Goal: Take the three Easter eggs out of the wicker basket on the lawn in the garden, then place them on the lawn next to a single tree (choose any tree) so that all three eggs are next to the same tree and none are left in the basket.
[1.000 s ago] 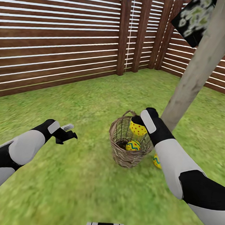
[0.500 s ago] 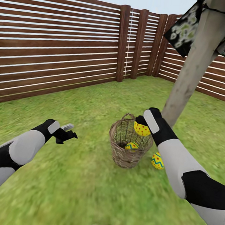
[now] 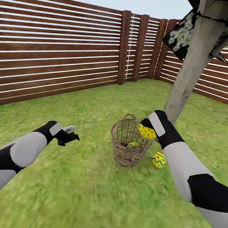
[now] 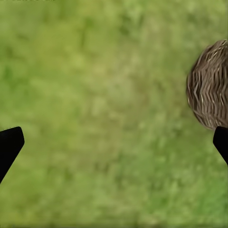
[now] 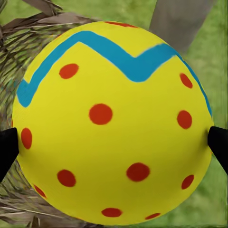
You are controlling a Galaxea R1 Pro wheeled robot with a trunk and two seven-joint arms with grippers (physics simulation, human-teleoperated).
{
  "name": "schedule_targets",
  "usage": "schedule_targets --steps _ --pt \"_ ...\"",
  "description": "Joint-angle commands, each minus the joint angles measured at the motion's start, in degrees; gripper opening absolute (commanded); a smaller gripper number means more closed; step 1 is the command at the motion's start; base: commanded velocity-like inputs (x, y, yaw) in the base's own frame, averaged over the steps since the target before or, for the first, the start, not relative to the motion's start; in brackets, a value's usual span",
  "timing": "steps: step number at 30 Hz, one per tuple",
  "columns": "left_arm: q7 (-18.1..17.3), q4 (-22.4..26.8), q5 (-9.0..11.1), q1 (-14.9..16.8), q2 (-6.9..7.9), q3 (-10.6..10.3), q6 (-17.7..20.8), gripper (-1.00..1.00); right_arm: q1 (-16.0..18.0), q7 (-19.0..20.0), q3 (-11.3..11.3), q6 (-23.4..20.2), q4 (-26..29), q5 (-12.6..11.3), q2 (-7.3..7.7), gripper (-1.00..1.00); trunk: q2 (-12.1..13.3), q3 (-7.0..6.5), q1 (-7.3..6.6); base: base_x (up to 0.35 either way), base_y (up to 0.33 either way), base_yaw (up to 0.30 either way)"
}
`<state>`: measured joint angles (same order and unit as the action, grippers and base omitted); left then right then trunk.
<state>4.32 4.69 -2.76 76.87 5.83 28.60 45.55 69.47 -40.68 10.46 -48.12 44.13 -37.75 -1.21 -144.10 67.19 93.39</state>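
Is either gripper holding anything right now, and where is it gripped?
The right gripper holds the red-dotted Easter egg, its fingertips on opposite sides of the egg's middle, above the wicker basket's rim. The left gripper holds nothing.

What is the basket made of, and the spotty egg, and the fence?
The basket looks like woven tan wicker: open crisscross strands show. The spotty egg in the right gripper looks smooth and painted, maybe plastic; hard to tell. The fence looks like dark brown wooden slats with gaps between.
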Motion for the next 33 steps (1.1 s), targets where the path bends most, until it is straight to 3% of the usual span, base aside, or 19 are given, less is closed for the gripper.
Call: schedule_targets --steps 1,10,14,20,25,28,29,33 --pt "0.2 0.1 -0.2 0.0 -0.03 0.5 0.2 1.00 -0.5 -0.6 0.2 0.0 0.0 -0.7 0.62 -1.00 0.0 0.05 -0.02 -0.080 -0.137 0.000" --pt "0.3 0.1 -0.3 0.0 -0.36 0.5 0.2 1.00 -2.0 -0.6 0.2 0.0 0.0 -0.7 1.53 -1.00 0.0 0.05 -0.02 -0.102 -0.255 0.000" --pt "0.2 0.1 -0.3 0.0 -0.38 0.5 0.2 1.00 -2.3 -0.6 0.2 0.1 0.0 -0.7 2.64 -1.00 0.0 0.05 -0.02 -0.006 -0.301 0.000" --pt "-0.6 -1.1 -0.3 0.0 -0.02 0.5 0.2 1.00 -5.4 -0.2 0.1 0.6 0.0 -0.8 6.79 -1.00 0.0 0.05 -0.02 0.000 -0.284 0.000" --pt "-2.8 -1.6 -0.3 0.0 0.14 0.6 0.2 1.00 -8.1 2.8 0.1 0.7 0.0 -3.0 10.71 -1.00 0.0 0.05 -0.02 0.000 -0.196 0.000" --pt "-8.1 -2.5 -0.2 0.0 0.74 0.6 0.3 1.00 -9.3 3.2 0.1 0.7 0.0 -3.1 11.95 -1.00 0.0 0.05 -0.02 0.000 -0.029 0.000" --pt "-12.1 -3.0 -0.2 -0.1 1.82 0.6 0.4 1.00 -9.9 3.3 0.1 0.8 0.0 -3.1 12.45 -1.00 0.0 0.05 -0.02 0.000 -0.009 0.000" --pt "-37.7 -3.5 -0.1 -3.9 6.56 0.5 0.5 1.00 -13.7 4.1 0.1 3.6 -0.1 -3.2 15.47 -1.00 0.0 0.05 -0.02 0.000 -0.002 0.000"
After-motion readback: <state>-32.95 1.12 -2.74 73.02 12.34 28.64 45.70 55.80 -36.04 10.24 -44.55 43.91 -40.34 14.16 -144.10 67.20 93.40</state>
